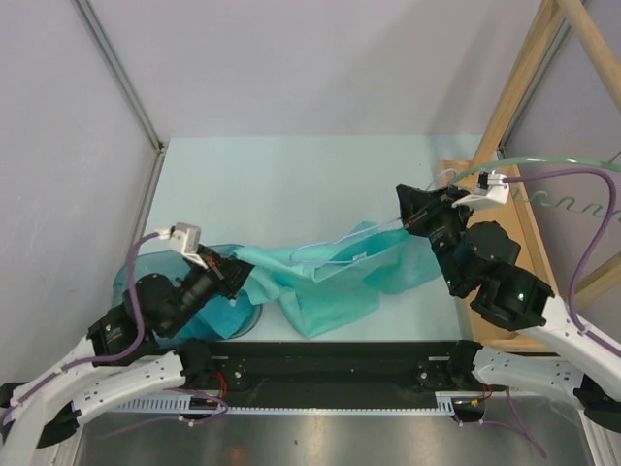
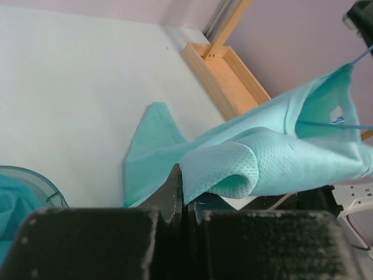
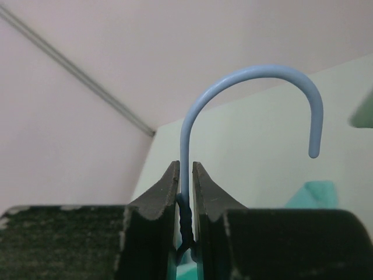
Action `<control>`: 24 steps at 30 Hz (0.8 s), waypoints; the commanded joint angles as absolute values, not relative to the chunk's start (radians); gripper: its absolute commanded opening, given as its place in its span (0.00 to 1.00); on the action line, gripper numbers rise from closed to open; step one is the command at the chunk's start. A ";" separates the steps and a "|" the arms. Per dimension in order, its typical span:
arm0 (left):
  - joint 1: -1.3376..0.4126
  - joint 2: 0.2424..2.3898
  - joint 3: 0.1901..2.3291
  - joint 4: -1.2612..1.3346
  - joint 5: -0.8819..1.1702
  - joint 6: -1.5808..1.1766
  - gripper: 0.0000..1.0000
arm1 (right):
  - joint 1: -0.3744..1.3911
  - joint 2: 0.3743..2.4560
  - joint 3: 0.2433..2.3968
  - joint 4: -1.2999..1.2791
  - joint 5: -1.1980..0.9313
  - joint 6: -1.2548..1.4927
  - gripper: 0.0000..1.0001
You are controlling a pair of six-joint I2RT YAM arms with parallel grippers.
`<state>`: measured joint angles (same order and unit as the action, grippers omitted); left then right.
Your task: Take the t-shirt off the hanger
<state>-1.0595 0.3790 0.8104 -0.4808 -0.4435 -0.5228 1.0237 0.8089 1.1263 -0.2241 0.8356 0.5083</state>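
A teal mesh t-shirt (image 1: 330, 291) hangs stretched between my two grippers above the table. My left gripper (image 1: 231, 272) is shut on a fold of the shirt's edge, which shows in the left wrist view (image 2: 233, 169) right at the fingertips (image 2: 175, 186). A light blue wire hanger (image 1: 325, 248) is still partly inside the shirt, and its wire crosses the neck opening (image 2: 326, 124). My right gripper (image 1: 408, 216) is shut on the hanger's twisted neck. The hook (image 3: 262, 76) rises above the jaws (image 3: 185, 175).
A wooden tray and frame (image 1: 514, 223) stand along the right edge of the table. A clear round container (image 1: 126, 277) holding teal cloth sits at the left, beside my left arm. Grey walls close in the back and left.
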 commanded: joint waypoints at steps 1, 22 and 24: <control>-1.054 0.506 0.811 -0.408 -0.307 -0.540 0.00 | 1.043 0.867 1.138 -0.042 0.651 0.669 0.00; -1.043 1.138 0.862 -0.161 -0.011 -0.499 0.39 | 1.209 0.726 1.192 -0.141 0.747 0.589 0.00; -1.042 1.219 0.867 -0.126 0.041 -0.500 0.72 | 1.209 0.706 1.189 -0.172 0.759 0.591 0.00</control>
